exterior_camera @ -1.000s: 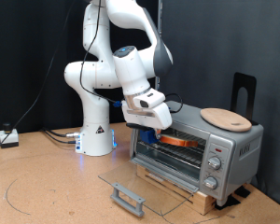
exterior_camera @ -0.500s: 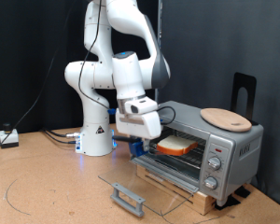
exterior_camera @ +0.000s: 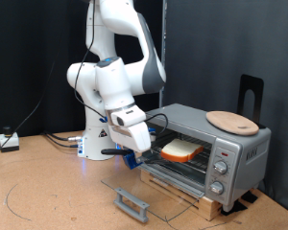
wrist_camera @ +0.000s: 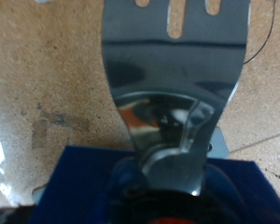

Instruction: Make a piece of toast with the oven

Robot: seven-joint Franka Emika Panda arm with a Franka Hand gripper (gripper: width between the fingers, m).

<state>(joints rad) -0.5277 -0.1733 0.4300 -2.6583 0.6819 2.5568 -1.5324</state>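
The piece of toast (exterior_camera: 182,149) lies flat on the wire rack inside the silver oven (exterior_camera: 226,153), whose glass door (exterior_camera: 149,184) hangs fully open and flat. My gripper (exterior_camera: 131,153) is outside the oven, just off the door's left edge in the exterior view and low above the table. It is shut on a small blue block (exterior_camera: 132,160) that carries a metal spatula. In the wrist view the slotted spatula blade (wrist_camera: 173,56) sticks out from the blue block (wrist_camera: 84,177) over the brown table, with nothing on it.
A round light-wood board (exterior_camera: 232,121) lies on top of the oven. The door handle (exterior_camera: 131,203) juts out towards the exterior view's bottom. A black stand (exterior_camera: 251,96) rises behind the oven. Cables and a small box (exterior_camera: 8,142) lie at the left.
My gripper pulled the spatula out of the oven, moving left and down in the exterior view. The toast stayed behind on the rack.
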